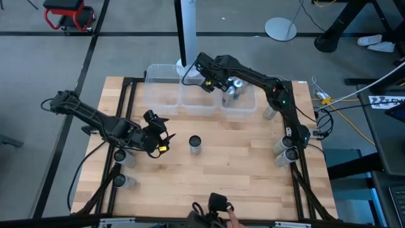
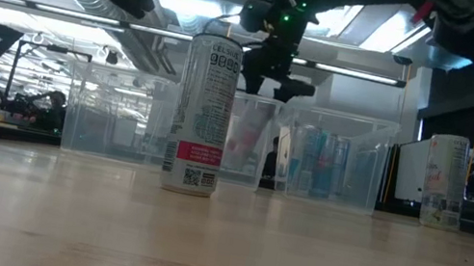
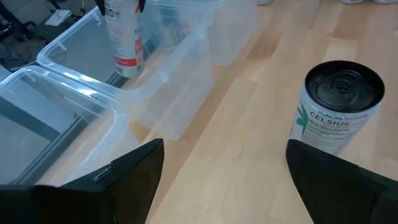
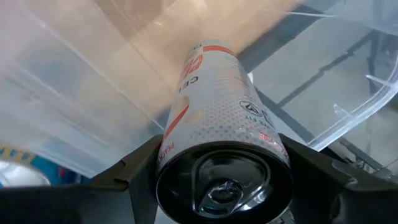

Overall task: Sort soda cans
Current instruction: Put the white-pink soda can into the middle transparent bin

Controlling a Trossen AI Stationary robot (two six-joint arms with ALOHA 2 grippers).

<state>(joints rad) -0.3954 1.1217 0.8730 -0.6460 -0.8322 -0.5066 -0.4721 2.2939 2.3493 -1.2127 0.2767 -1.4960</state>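
Note:
A dark-topped white soda can (image 1: 195, 144) stands upright on the table's middle, also seen in the low view (image 2: 203, 112). My left gripper (image 1: 161, 136) is open, just left of it; in its wrist view that can (image 3: 339, 106) stands beyond one finger, untouched. My right gripper (image 1: 205, 81) is over the middle clear bin (image 1: 197, 98), shut on a white can with red markings (image 4: 211, 106). Teal-marked cans (image 1: 234, 88) stand in the right bin (image 1: 240, 104). More cans stand near the table's left edge (image 1: 120, 156) and right edge (image 1: 285, 151). My right gripper pinches the red-marked can at its dark top end (image 4: 224, 180), one finger (image 4: 140, 168) on each side of the rim. The fingers come from above, pointing down. The can (image 3: 124, 37) hangs upright below them inside the middle bin; whether its base touches the bin floor, I cannot tell.
Three clear bins sit in a row at the table's far side; the left one (image 1: 161, 82) holds nothing visible. Black frame rails run along the table's left and right edges. A white post (image 1: 186, 31) rises behind the bins. Bare wood lies between the standing can and the near edge.

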